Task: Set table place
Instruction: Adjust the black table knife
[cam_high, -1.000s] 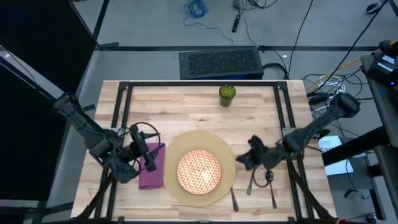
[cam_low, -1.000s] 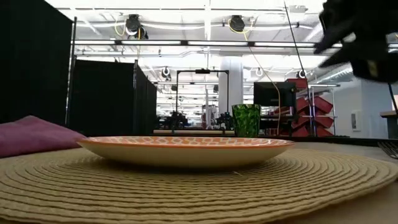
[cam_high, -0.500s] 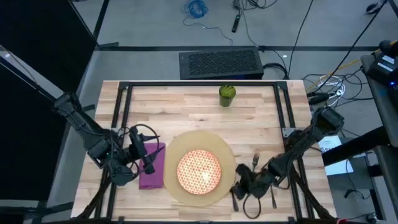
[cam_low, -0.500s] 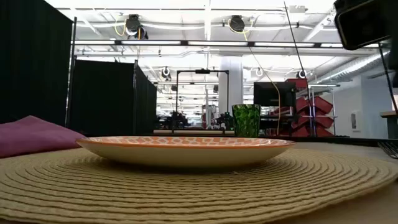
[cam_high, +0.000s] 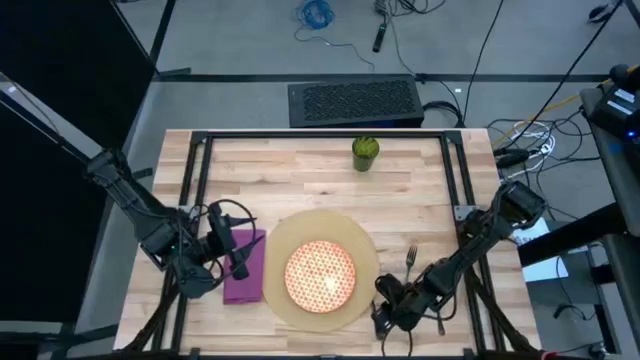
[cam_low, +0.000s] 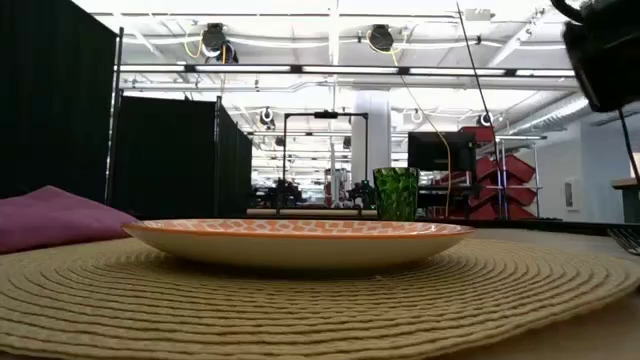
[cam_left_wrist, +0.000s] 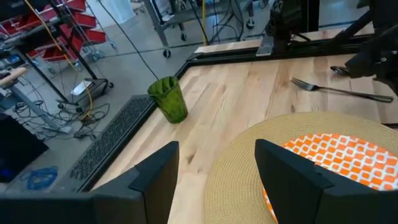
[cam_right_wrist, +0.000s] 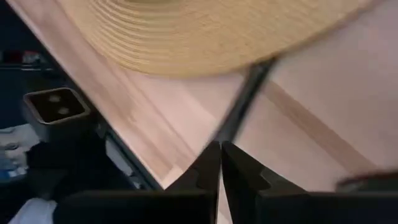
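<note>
Low now, right gripper (cam_high: 385, 312) at table's (cam_high: 300, 170) near edge, jaws pressed together over dark slim utensil (cam_right_wrist: 239, 109), likely knife; grip itself not clear. Round tan mat (cam_high: 320, 270) just beyond fingertips (cam_right_wrist: 208, 165), patterned plate (cam_high: 321, 275) centred on it. Left gripper (cam_high: 240, 250) hangs over purple napkin (cam_high: 243, 270), jaws apart, mat ahead. Fork (cam_high: 407, 265) near right arm. Green cup (cam_high: 365, 152) well apart.

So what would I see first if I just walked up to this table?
The red-and-cream plate catches the eye first, sitting in the middle of the big round tan mat near the table's front edge. Next, the right tool is down low by the mat's right rim, its fingers nearly together over a dark utensil. A green cup stands alone at the back.
</note>
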